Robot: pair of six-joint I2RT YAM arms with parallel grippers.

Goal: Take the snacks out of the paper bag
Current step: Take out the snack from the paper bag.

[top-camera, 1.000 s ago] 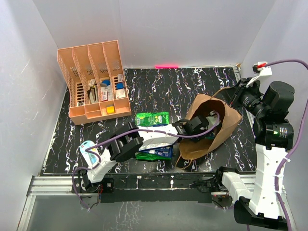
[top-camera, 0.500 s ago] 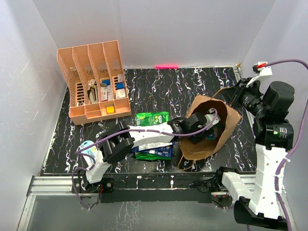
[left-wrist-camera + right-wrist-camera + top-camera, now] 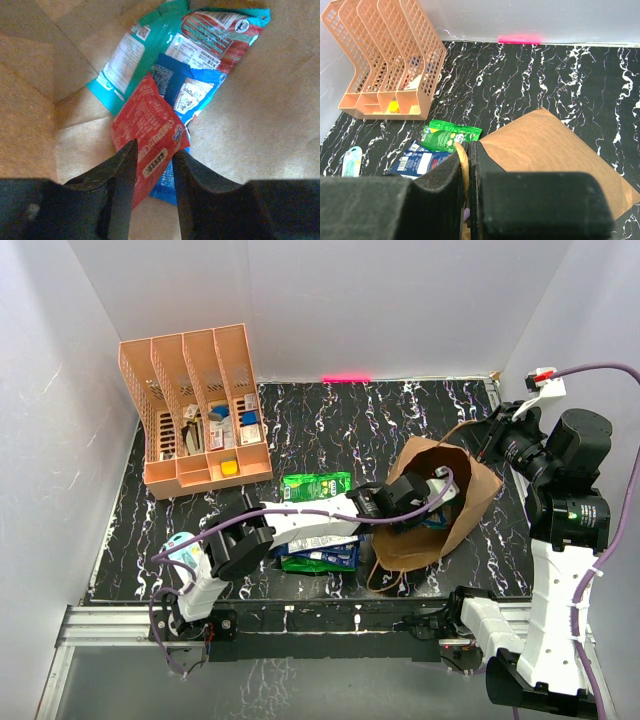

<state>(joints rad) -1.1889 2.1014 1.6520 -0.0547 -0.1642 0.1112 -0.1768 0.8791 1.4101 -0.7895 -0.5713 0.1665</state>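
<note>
The brown paper bag (image 3: 455,515) lies tipped on the black table, its mouth to the left. My left gripper (image 3: 408,502) is inside the mouth. In the left wrist view its narrow jaws (image 3: 154,157) are closing on the lower corner of a red packet (image 3: 147,122). That packet lies over a blue packet (image 3: 190,90), a teal packet (image 3: 132,55) and a red-and-white packet (image 3: 220,32). My right gripper (image 3: 492,440) is shut on the bag's twisted paper handle (image 3: 462,162) and holds the bag (image 3: 555,160) up. A green packet (image 3: 316,486) and a blue packet (image 3: 325,558) lie outside the bag.
The peach-orange organiser (image 3: 195,405) stands at the back left. The light-blue oval gadget (image 3: 185,552) lies at the front left by the left arm's base. White walls close in the table on three sides.
My left arm has drawn back to the left, and its gripper has come a little out toward the bag's mouth. The right arm and the bag have stayed put.
</note>
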